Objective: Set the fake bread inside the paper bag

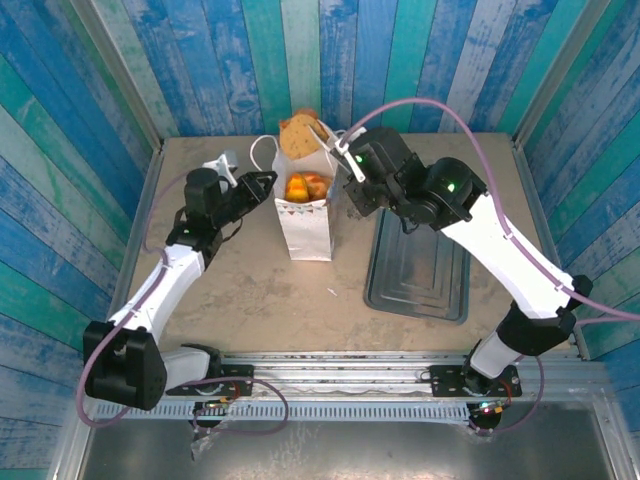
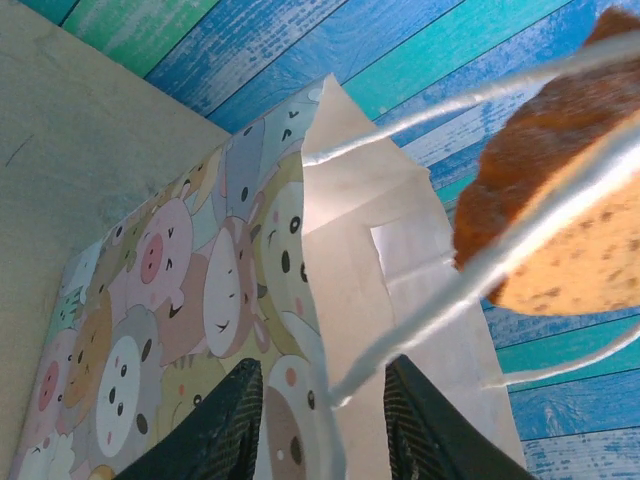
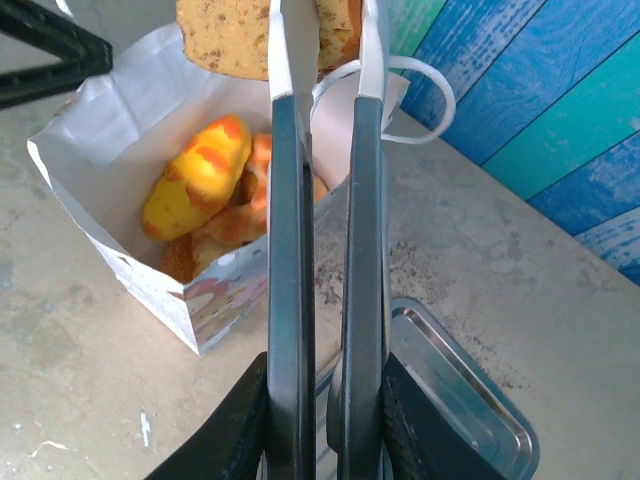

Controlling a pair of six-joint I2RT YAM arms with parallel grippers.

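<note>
The white paper bag (image 1: 305, 225) stands open at the table's middle with several orange and golden pieces of fake bread (image 1: 306, 187) inside. My right gripper (image 1: 352, 168) is shut on the metal tongs (image 3: 290, 250), whose tips pinch a brown speckled slice (image 1: 300, 135) above the bag's far rim. From the right wrist I look down on the bag (image 3: 110, 130), the bread (image 3: 200, 175) and the slice (image 3: 230, 40). My left gripper (image 1: 262, 185) is at the bag's left rim. Its fingers (image 2: 225, 420) stand apart around the bag's edge (image 2: 350, 230) and a white cord handle (image 2: 440, 310).
A grey metal tray (image 1: 420, 265) lies right of the bag, under the right arm, and its corner (image 3: 470, 400) sits below the tongs. Blue plank walls close in the table at the back and both sides.
</note>
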